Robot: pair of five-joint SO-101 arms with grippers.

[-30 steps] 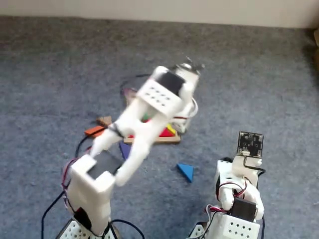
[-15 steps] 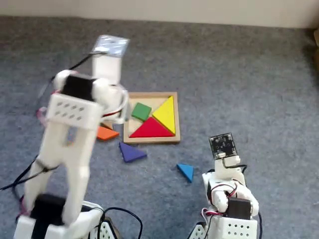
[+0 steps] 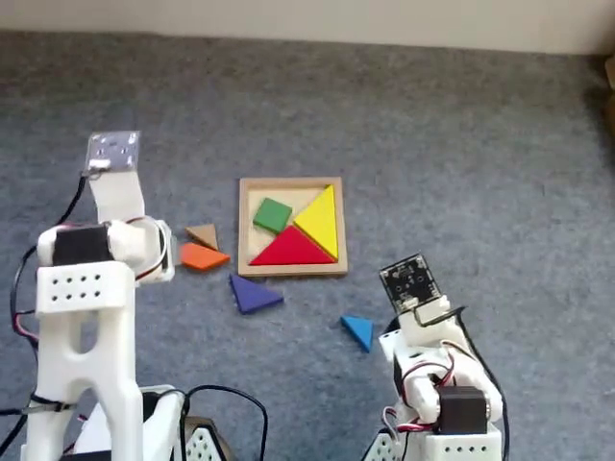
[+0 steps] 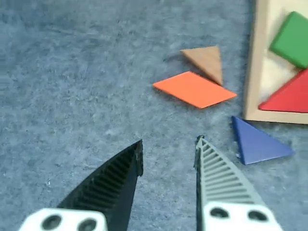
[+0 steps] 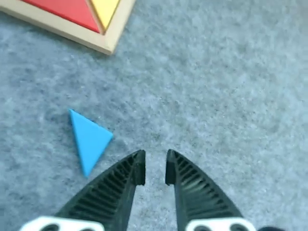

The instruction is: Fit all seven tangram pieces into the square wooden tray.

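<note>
Tangram pieces lie partly in the square wooden tray and partly loose on the grey carpet. The tray sits at the middle of the scene. Inside it, a green square lies tilted at the far left, with bare wood showing around it. A large yellow triangle fills the right side, and a large red triangle fills the near side. The two triangles meet along a slanted edge.

Four pieces lie outside the tray. A tan triangle and an orange parallelogram lie just left of it, close together, with the orange one nearer. A dark blue triangle lies just off the tray's near left corner. A light blue triangle sits farther away, near and to the right of the tray's near right corner.

The left arm stands left of the loose pieces. The left claw is spread wide and holds nothing. It is above bare carpet, left of the orange parallelogram and the dark blue triangle.

The right arm stands at the near right. The right claw has its fingers parted by a narrow gap and is also empty. It is over the carpet just right of the light blue triangle.
</note>
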